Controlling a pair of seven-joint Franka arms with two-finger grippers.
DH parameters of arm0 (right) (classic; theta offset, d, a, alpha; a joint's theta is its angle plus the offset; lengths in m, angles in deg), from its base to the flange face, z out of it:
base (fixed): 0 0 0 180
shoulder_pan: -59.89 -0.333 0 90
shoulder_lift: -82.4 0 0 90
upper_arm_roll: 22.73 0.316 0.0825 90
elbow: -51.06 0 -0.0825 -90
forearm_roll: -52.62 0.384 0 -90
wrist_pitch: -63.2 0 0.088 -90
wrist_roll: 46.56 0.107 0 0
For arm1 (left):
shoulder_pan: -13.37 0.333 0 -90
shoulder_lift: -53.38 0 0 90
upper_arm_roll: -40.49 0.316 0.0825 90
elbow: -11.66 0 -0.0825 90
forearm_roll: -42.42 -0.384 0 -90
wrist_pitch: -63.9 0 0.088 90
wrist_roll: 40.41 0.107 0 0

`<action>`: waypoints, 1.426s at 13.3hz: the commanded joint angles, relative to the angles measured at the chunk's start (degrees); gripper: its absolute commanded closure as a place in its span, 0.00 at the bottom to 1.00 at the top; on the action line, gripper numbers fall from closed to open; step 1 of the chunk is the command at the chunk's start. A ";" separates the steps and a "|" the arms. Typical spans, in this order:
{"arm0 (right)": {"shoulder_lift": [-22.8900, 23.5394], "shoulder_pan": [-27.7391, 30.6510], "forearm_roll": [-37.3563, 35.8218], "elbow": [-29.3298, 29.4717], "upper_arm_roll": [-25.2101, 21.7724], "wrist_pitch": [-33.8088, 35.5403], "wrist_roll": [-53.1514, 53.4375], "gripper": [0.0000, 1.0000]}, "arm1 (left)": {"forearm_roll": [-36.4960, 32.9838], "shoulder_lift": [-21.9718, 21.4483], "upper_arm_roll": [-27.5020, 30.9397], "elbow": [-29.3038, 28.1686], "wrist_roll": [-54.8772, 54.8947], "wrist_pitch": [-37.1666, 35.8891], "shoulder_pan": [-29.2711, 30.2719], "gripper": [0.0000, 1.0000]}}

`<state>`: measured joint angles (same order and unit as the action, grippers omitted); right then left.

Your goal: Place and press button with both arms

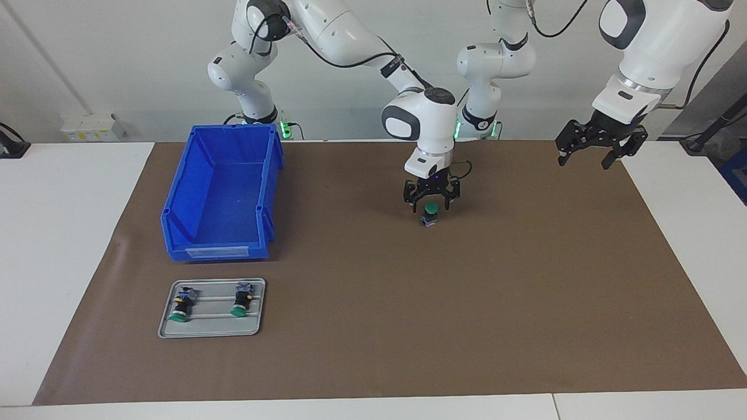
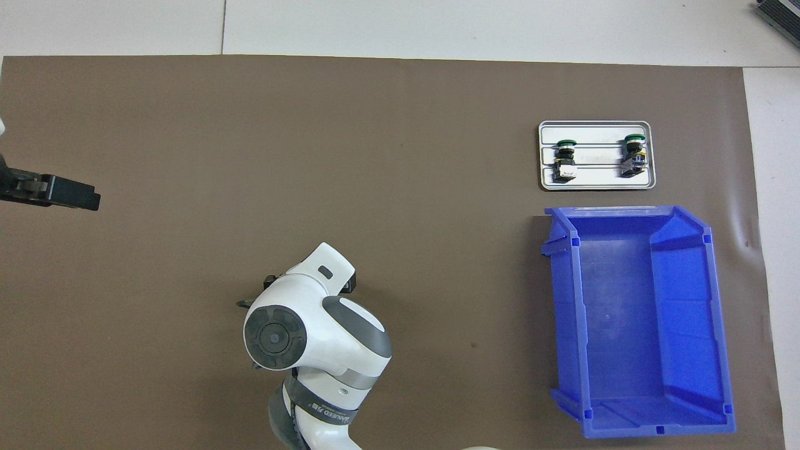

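A green-capped button stands upright on the brown mat, mid-table and near the robots. My right gripper hangs straight down over it, fingers open, with its tips level with the cap on either side. In the overhead view the right arm's wrist hides the button. My left gripper is open and empty, raised over the mat's edge at the left arm's end; it also shows in the overhead view.
A blue bin stands empty toward the right arm's end, also in the overhead view. Farther from the robots, a grey tray holds two more green buttons; the tray also shows from overhead.
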<state>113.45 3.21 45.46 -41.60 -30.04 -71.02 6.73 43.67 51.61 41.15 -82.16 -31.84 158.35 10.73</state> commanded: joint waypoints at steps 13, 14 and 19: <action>-5.09 2.71 -3.82 0.64 -0.87 5.34 -1.86 1.00 | -1.17 0.10 -0.23 1.36 -0.75 -2.61 0.10 0.00; -8.00 4.55 -4.26 0.47 -0.87 8.76 -4.30 1.00 | -1.17 0.10 -0.14 1.36 -0.83 -2.69 0.01 0.00; -22.76 15.87 -4.44 -4.97 -0.69 20.04 -17.91 1.00 | -1.17 0.11 -0.40 1.44 -0.84 -2.08 -0.43 0.00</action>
<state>96.77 14.74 42.08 -41.08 -31.70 -51.21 -6.54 43.64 51.79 40.91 -81.08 -31.93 156.24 10.69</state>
